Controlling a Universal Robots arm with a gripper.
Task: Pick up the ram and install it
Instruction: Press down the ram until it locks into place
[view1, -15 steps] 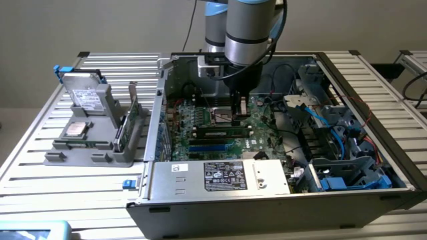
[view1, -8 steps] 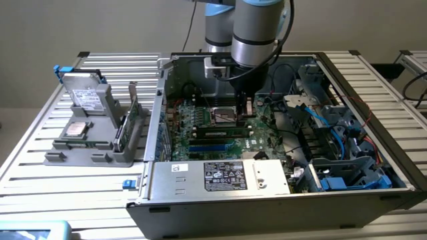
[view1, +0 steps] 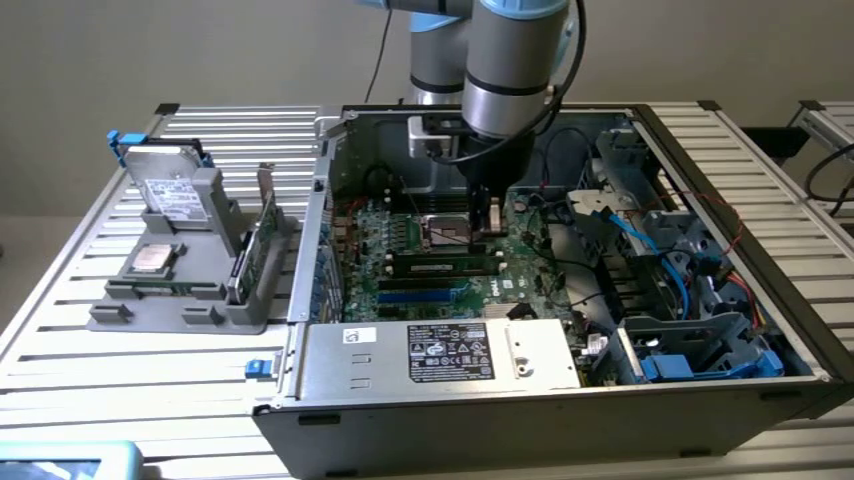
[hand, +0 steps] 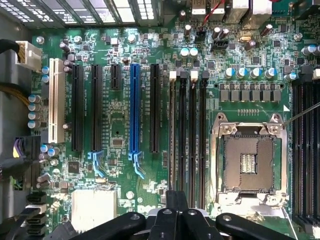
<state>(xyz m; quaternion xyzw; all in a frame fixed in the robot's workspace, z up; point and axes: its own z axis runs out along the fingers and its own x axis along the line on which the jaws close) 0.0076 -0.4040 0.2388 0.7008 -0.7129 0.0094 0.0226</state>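
- Claw (view1: 490, 222) (hand: 177, 200): fingers closed tight together. I see nothing gripped between them. It hangs low inside the open computer case (view1: 747, 395), over the motherboard (hand: 120, 125).
- Claw position: in the wrist view its tip sits over the black memory slots (hand: 192, 135), just beside the bare processor socket (hand: 248, 162).
- Ram (view1: 434, 267): lying lengthwise along a memory slot on the board, whitish label showing, close to the claw but apart from it. It looks seated, though I can't be sure from this angle.
- Grey tray (view1: 114, 315): on the slatted tabletop (view1: 80, 370), at the exterior view's left, outside the case.
- Hard drive (view1: 171, 190): upright in the tray.
- Expansion card (view1: 260, 240): on edge in the tray, next to the case wall.
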